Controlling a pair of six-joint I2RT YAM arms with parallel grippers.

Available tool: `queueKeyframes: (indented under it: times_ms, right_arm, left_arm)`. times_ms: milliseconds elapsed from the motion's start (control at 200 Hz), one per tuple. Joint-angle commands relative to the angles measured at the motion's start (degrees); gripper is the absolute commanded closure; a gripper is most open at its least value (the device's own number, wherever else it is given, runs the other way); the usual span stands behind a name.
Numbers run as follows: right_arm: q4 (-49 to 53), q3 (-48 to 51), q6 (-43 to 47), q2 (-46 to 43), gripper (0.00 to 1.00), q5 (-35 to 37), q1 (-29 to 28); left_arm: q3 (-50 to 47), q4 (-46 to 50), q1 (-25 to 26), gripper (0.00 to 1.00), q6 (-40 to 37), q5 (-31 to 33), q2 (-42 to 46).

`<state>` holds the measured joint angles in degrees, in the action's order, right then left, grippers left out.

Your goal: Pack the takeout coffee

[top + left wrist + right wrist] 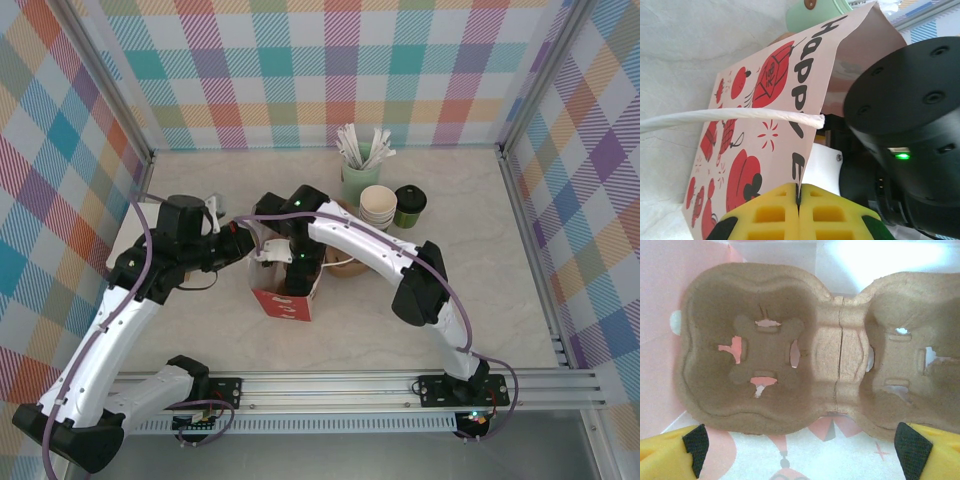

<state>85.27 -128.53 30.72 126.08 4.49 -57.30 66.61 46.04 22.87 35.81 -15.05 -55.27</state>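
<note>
Left gripper (799, 210): yellow fingers pressed together on rim of paper bag (765, 150); I read it as clamped on bag. Right gripper (802, 447): fingertips wide apart, nothing between them, above cardboard cup carrier (765, 355) inside bag; carrier's right end cut off by frame. From top, right wrist covers bag mouth. Takeout coffee (410, 205) upright on table, lid on, well apart from bag, just beside stack of cups (378, 207).

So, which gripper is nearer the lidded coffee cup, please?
Right: right gripper, inside the paper bag, is left of the lidded coffee cup; left gripper is farther left.
</note>
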Motion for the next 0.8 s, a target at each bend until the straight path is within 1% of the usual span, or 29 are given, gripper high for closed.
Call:
queueKeyframes:
  times_ms: [0, 275, 430, 665, 795]
  right_arm:
    - [-3.4, -4.1, 0.6, -4.7, 0.01, -4.5, -0.9]
    - [-3.3, -6.3, 0.7, -6.1, 0.00, -5.3, -0.5]
    - [-2.4, -8.5, 1.2, -6.7, 0.00, -4.0, 0.0]
    - [-2.1, -7.2, 2.1, -7.7, 0.00, -2.3, 1.1]
    - [-2.4, -6.6, 2.2, -8.1, 0.00, -3.6, 1.9]
  left_arm:
    - [-2.7, 0.3, 2.0, 1.00, 1.0, -2.4, -0.6]
    - [-4.1, -0.4, 2.2, 1.00, 1.1, -2.6, -0.9]
    - [-4.7, -0.5, 2.2, 1.00, 1.1, -2.6, -0.9]
    - [-5.0, -0.7, 2.2, 1.00, 1.2, -2.5, -0.5]
    - [-5.3, -0.6, 2.2, 1.00, 1.2, -2.4, -0.3]
